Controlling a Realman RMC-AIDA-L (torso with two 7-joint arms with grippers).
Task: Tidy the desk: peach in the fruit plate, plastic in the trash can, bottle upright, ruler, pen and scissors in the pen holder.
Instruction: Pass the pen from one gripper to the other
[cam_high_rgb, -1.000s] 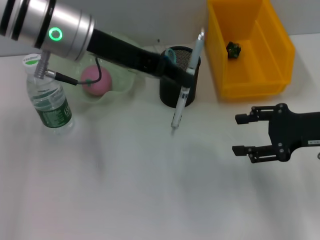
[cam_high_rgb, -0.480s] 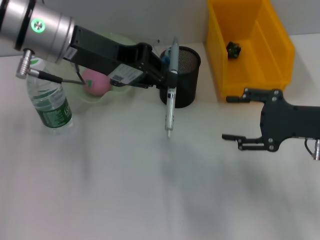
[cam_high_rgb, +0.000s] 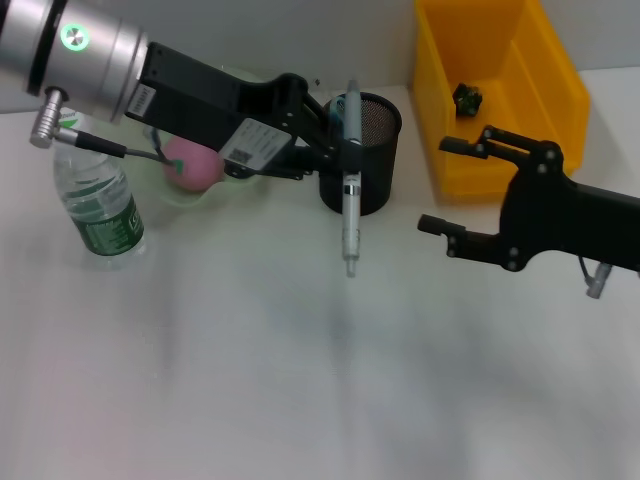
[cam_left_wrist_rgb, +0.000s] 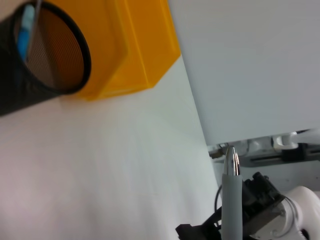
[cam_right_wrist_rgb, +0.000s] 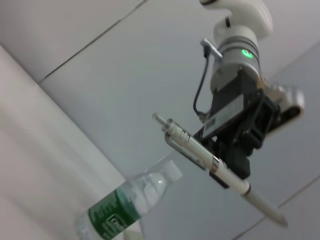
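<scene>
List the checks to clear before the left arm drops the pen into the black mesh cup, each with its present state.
1. Grip: left gripper shut on the grey and white pen. Ok.
2. Pen attitude: roughly level, tip pointing to the back. Not ok.
3. Pen over the black wire mesh pen holder: it hangs in front of the rim, its clicker end outside, over the plain white desk. Not ok.
4. Room in the holder: something light blue already stands at one side, the rest looks free. Ok.
5. Right gripper: open, empty, beside the holder, before the bright yellow rectangular trash can, close to the path. Cannot tell whether it clears.
</scene>
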